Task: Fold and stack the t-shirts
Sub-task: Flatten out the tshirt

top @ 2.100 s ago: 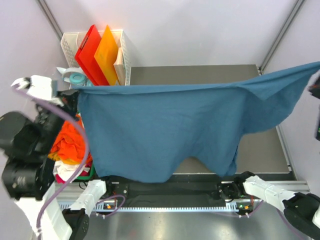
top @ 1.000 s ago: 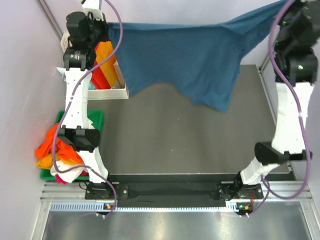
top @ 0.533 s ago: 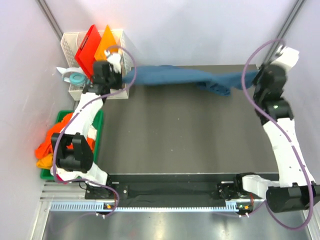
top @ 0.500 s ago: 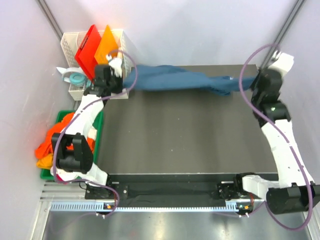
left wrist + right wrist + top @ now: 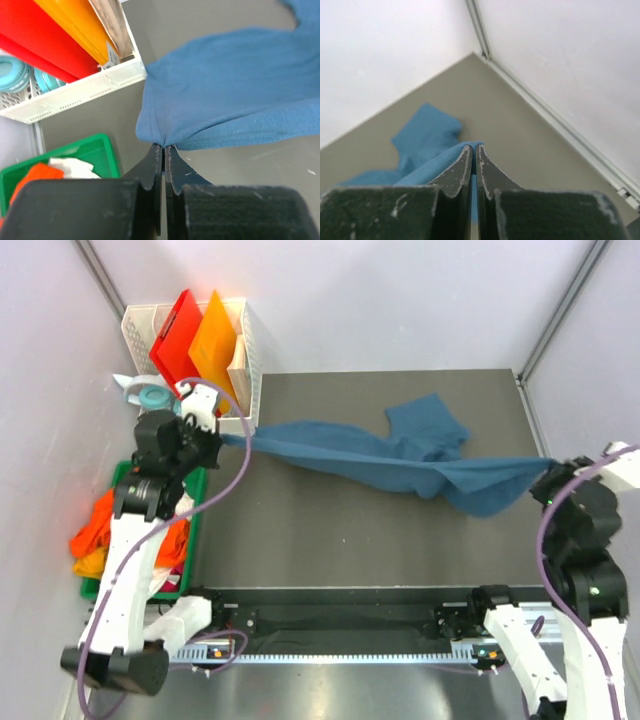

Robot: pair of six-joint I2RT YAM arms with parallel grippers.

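The dark teal-blue t-shirt (image 5: 400,462) is stretched in a twisted band above the grey table, one sleeve lying at the back middle. My left gripper (image 5: 222,438) is shut on its left corner beside the white rack; the left wrist view shows the gripper (image 5: 163,146) pinching the blue cloth (image 5: 225,95). My right gripper (image 5: 548,464) is shut on the right corner at the table's right edge; the right wrist view shows the gripper (image 5: 473,145) clamped on blue fabric (image 5: 422,135). Orange, yellow and white t-shirts (image 5: 110,532) lie piled in the green bin.
A white rack (image 5: 245,350) at the back left holds a red board (image 5: 175,340) and an orange board (image 5: 215,345). A teal tape roll (image 5: 152,397) sits beside it. The green bin (image 5: 190,495) stands at the left, and shows in the left wrist view (image 5: 97,150).
Both arms have swung the blue t-shirt down from high overhead, then pulled it back toward the near side. It now is held stretched above the table; both grippers stay shut on its corners.
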